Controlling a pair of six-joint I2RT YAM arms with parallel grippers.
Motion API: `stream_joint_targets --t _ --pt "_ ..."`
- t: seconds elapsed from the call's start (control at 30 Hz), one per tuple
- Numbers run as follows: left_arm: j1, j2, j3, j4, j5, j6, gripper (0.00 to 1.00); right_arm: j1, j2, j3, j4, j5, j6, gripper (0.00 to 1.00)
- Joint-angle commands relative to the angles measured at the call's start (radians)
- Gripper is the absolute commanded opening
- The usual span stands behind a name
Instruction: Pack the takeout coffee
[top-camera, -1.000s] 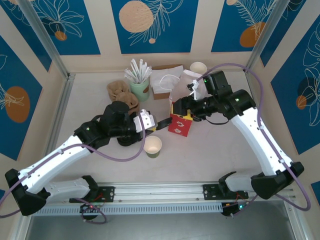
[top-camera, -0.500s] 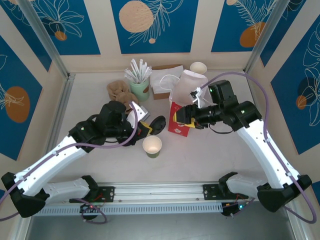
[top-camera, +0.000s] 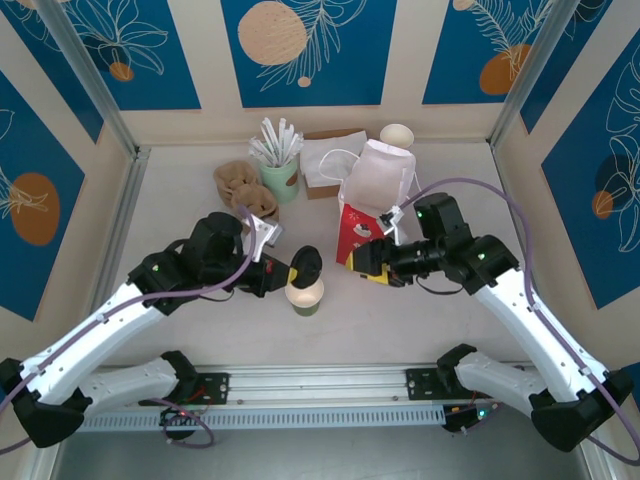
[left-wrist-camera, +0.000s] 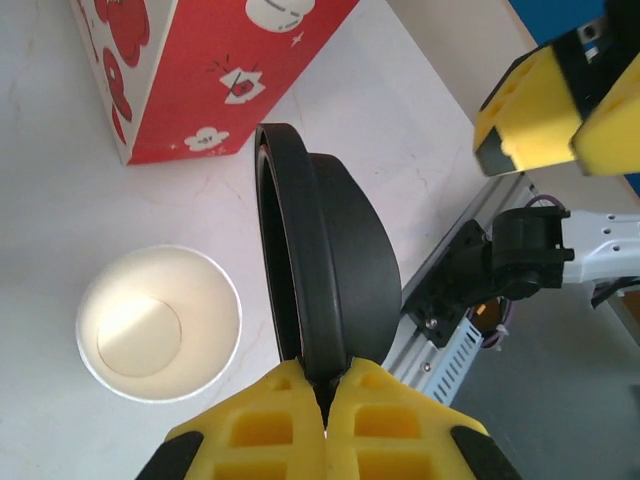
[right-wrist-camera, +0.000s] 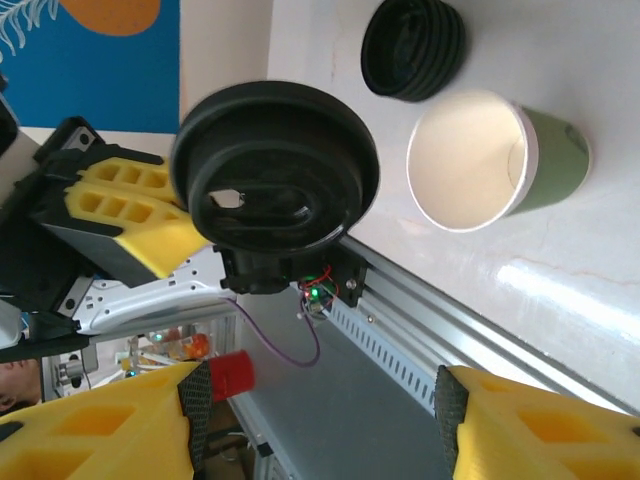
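The table (top-camera: 180, 200) takes up the middle of the top view, its near edge visible between both arms. The bag (top-camera: 352, 232) stands just right of centre, red below and white toward its open top; in the left wrist view the bag (left-wrist-camera: 200, 70) is cut off by the upper edge. The right gripper (top-camera: 365, 265) hangs just below and beside the bag, and whether it touches cannot be told from above. In its own view the right gripper (right-wrist-camera: 320, 400) has its yellow fingers (right-wrist-camera: 100, 430) wide apart with nothing between them, both cropped by the bottom edge. The left gripper (top-camera: 296, 270) sits left of centre, pressed together on the lid (top-camera: 306, 264); in the left wrist view the pads (left-wrist-camera: 280, 420) hide the lid's lower rim. The cup (top-camera: 305, 293) stands uncovered on the table just below centre, the tilted lid hiding part of its mouth from above. From the left wrist view the cup (left-wrist-camera: 160, 325) shows a white inside. A stack of lids stands at the top of the right wrist view, its upper edge cut off
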Motion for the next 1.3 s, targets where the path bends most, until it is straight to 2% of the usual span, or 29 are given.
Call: stream_joint_targets --t 0.0,0.1,0.2,0.43,0.57,0.77,1.27 --pt "0.024 -0.008 -0.054 0.05 0.098 -0.079 0.04 0.034 -0.038 -0.06 0.091 -0.022 0.079 0.63" --pt "0.032 -0.01 -0.103 0.099 0.138 -0.108 0.04 0.062 -0.058 -0.121 0.147 0.002 0.118 0.64" --pt "0.049 -0.02 -0.146 0.129 0.127 -0.129 0.04 0.076 -0.072 -0.184 0.204 0.026 0.151 0.64" --pt "0.137 -0.023 -0.252 0.232 0.241 -0.182 0.03 0.084 -0.076 -0.319 0.345 0.043 0.2 0.64" --pt "0.18 -0.023 -0.295 0.278 0.295 -0.206 0.03 0.092 -0.089 -0.38 0.428 0.066 0.207 0.69" --pt "0.232 -0.018 -0.334 0.315 0.347 -0.223 0.03 0.097 -0.097 -0.458 0.539 0.105 0.217 0.7" --pt "0.284 0.036 -0.398 0.382 0.414 -0.255 0.05 0.12 -0.014 -0.506 0.679 0.124 0.261 0.7"
